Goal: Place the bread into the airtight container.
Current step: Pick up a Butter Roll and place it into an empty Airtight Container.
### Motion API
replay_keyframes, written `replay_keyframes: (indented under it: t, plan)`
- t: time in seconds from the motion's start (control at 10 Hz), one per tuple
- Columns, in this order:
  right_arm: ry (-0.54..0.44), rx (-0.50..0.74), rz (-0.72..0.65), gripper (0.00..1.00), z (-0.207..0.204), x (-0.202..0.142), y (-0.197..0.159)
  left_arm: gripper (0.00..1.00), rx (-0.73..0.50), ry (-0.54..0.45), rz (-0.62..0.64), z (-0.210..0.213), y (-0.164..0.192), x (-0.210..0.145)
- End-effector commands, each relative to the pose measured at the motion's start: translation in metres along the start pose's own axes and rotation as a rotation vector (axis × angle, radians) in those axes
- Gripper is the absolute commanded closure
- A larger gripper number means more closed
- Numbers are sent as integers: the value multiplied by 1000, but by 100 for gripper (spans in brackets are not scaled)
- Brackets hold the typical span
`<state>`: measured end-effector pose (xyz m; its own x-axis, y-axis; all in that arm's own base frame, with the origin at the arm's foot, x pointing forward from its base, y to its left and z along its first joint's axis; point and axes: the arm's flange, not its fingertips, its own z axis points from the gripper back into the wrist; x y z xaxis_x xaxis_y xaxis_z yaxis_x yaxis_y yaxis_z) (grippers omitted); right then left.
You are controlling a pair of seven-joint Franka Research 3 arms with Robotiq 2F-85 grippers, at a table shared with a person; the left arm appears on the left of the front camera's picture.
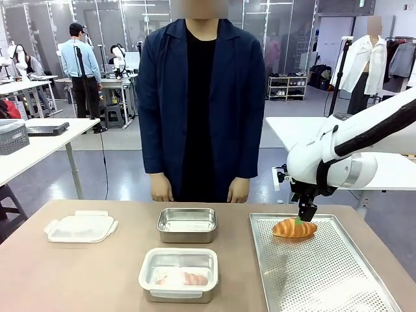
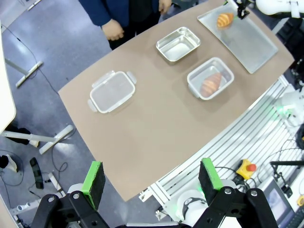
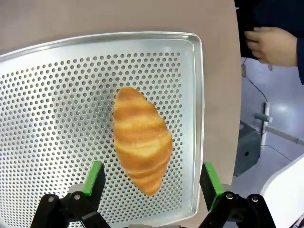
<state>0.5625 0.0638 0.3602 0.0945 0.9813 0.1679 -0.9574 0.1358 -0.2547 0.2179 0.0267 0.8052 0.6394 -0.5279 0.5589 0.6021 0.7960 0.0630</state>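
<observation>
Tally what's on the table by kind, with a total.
Croissants: 2 (tray croissant, boxed croissant)
Metal containers: 2 (far container, near container)
Loose lid: 1
Perforated tray: 1
Total: 6

The right gripper (image 1: 304, 217) points down just over 1 croissant (image 1: 294, 228) on the perforated tray (image 1: 325, 273). Left of the tray sit 2 containers: the empty steel container (image 1: 187, 225) and the nearer container (image 1: 179, 260), which holds bread (image 1: 185, 279). A lid (image 1: 81, 227) lies farther left.
</observation>
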Motion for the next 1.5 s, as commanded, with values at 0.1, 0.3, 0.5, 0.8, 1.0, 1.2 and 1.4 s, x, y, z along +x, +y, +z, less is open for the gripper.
replay_keyframes:
  t: [0.1,0.3,0.5,0.8,1.0,1.2,1.4]
  plan:
    - [7,-9,9,0,4,-1,0,0,-5,-2,-9,1,-1,0]
    - [7,-9,9,0,4,-1,0,0,-5,-2,-9,1,-1,0]
    - [7,-9,9,0,4,-1,0,0,-5,-2,-9,1,-1,0]
    - [23,15,11,0,-18,0,-3,0,-5,-2,-9,1,-1,0]
    - [34,49,8,0,-39,-1,-8,0,-5,-2,-9,1,-1,0]
    - [35,63,11,0,-53,-5,-13,0,-5,-2,-9,1,-1,0]
    - [53,86,11,0,-65,-7,-16,0,-5,-2,-9,1,-1,0]
